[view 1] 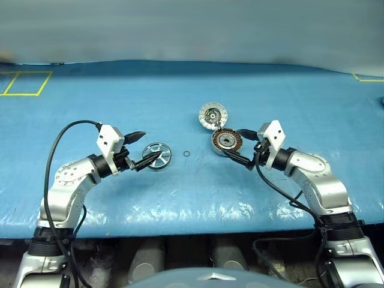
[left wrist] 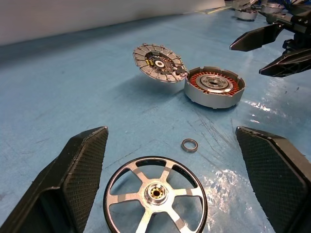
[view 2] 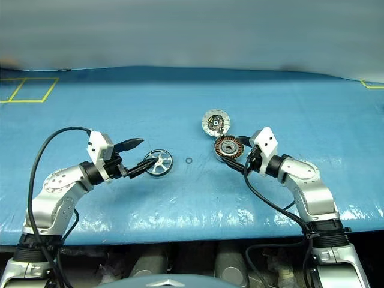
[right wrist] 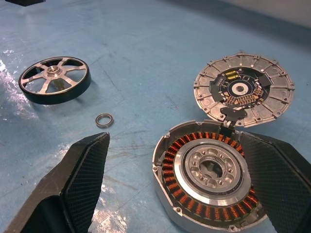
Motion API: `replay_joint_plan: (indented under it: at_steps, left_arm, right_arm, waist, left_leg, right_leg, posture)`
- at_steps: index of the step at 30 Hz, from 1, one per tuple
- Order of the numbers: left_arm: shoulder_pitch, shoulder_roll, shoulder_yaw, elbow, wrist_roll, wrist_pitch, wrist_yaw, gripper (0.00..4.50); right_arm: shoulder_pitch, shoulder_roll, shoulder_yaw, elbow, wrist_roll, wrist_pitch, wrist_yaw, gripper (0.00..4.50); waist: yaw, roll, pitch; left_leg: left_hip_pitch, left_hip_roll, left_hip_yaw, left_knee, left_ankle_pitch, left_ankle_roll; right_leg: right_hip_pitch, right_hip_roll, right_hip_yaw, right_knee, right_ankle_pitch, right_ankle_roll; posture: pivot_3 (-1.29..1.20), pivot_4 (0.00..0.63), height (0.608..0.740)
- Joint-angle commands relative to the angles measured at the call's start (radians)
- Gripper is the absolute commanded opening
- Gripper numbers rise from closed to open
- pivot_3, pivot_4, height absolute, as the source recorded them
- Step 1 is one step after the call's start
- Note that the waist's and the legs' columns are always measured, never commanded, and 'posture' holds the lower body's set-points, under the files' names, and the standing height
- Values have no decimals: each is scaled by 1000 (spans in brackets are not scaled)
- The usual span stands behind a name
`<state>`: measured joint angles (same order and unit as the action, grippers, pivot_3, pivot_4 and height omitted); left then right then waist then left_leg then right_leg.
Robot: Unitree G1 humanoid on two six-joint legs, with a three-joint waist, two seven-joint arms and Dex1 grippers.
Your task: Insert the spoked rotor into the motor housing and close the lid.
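Hands (view 1: 139,150) (view 1: 243,146) level, spread, flanking rotor (view 1: 158,156), housing (view 1: 227,141).

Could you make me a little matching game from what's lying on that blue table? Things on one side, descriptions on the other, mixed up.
Things:
1. spoked rotor
2. motor housing
3. lid
4. small loose ring

Descriptions:
A. tilted open behind the copper windings
B. between the left claw's open fingers
C. lying alone between wheel and housing
D. between the right claw's open fingers

Pairs: 1-B, 2-D, 3-A, 4-C
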<state>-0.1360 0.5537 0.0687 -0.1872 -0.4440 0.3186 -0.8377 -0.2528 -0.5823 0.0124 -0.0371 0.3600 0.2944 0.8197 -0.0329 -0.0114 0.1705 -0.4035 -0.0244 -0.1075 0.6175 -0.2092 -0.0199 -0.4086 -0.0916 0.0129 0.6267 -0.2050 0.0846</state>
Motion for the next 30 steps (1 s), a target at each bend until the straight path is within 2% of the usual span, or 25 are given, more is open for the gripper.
replay_joint_plan:
  at_steps: [1, 17, 30]
  left_arm:
    - [-14, 2, 22, -39, -21, -4, 1, 4500]
    - [4, -40, 15, -33, -14, -18, 37, 4500]
    - [3, -37, 16, -40, -10, -14, 48, 4500]
  right_arm:
    - [-16, 2, 0, -9, -21, -15, -1, 4482]
    - [-53, 75, -34, 31, -75, -87, -76, 4482]
    - [-60, 75, -22, 46, -92, -98, -74, 4482]
  waist:
    - [0, 0, 0]
    - [-1, 0, 0]
    - [-1, 0, 0]
  left_leg:
    - [0, 0, 0, 0, 0, 0]
    - [0, 0, 0, 4, 0, 0]
    - [0, 0, 0, 4, 0, 0]
  right_leg:
    - [0, 0, 0, 0, 0, 0]
    - [1, 0, 0, 1, 1, 1]
    - [1, 0, 0, 2, 3, 0]
  posture:
    - [0, 150, 740]
    - [0, 150, 740]
    - [0, 150, 740]
